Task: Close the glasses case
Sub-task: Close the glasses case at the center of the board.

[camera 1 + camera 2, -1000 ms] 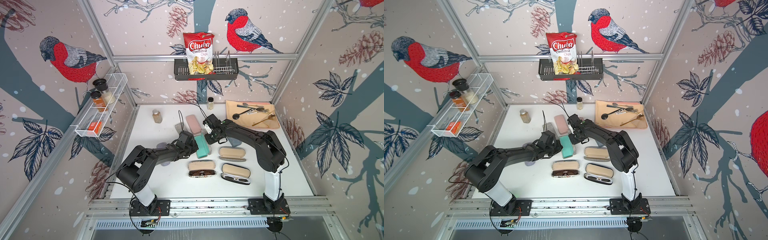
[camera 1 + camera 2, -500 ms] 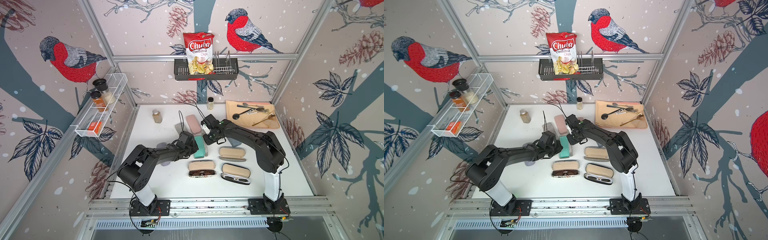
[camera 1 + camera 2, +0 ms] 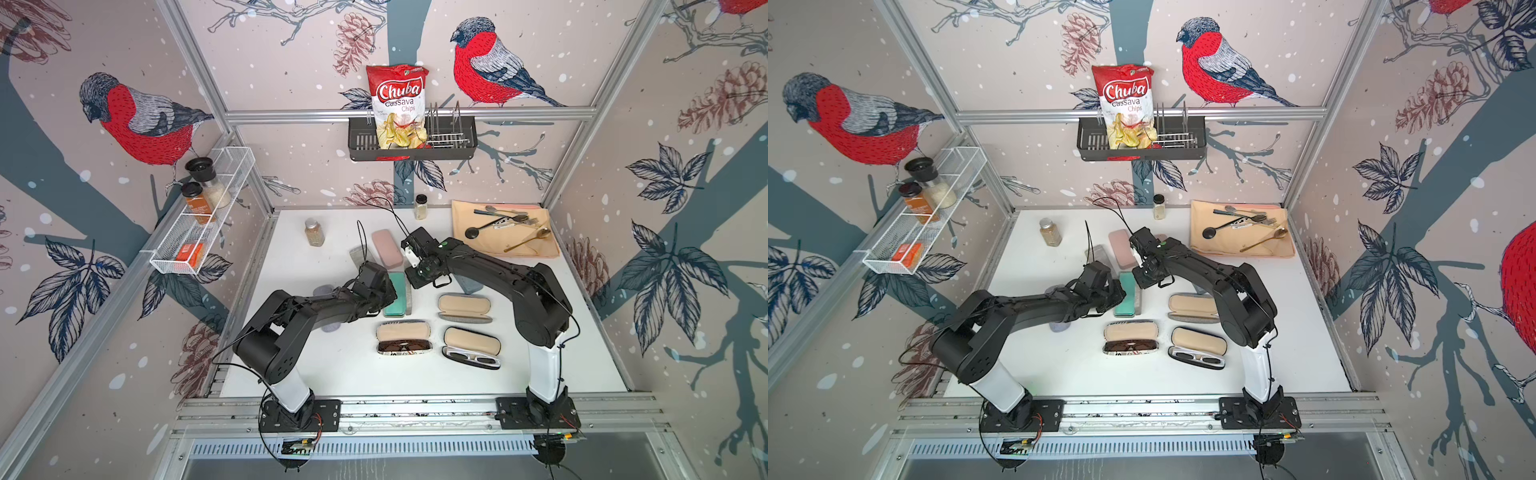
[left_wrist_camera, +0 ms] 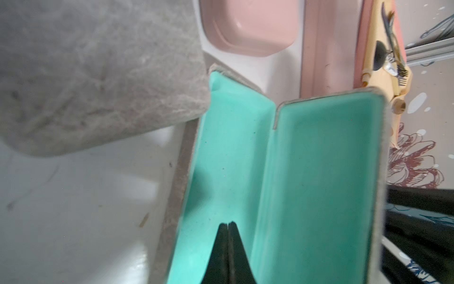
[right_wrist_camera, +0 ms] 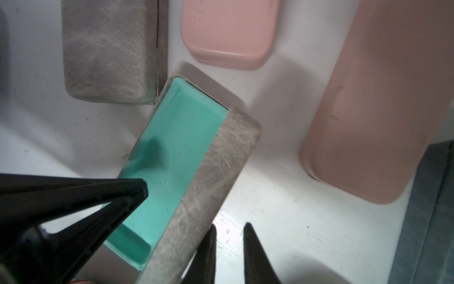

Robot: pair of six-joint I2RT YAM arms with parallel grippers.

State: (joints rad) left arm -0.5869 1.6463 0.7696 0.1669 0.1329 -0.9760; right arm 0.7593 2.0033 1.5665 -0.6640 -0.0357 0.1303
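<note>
The glasses case [image 3: 395, 294], grey outside and teal inside, lay open near the middle of the white table [image 3: 332, 374], with its lid raised on its hinge and tilted over the tray, not shut.

The left gripper [image 4: 228, 224] had its jaws closed together, gripping nothing. Its joined tips were set down in the teal tray [image 5: 177, 147] near the middle of its length. The right gripper [image 5: 230, 226] had its jaws parted a little with only bare table between them. It sat on the lid's grey outer side [image 5: 211, 177]. One finger [image 5: 208, 243] was right by that face, though I could not tell whether it touched. In both top views the two wrists met over the case, the left arm reaching in from one side and the right arm from the other.

A closed grey case [image 3: 359, 255] and a pink case [image 3: 386, 248] lay just behind the teal one. Nearer the front were three open beige-lined cases: an empty one [image 3: 465, 307], one with dark sunglasses [image 3: 403, 338] and one with white-framed glasses [image 3: 471, 347]. A tan cloth with cutlery [image 3: 505, 235] lay in the far corner on the right arm's side.
</note>
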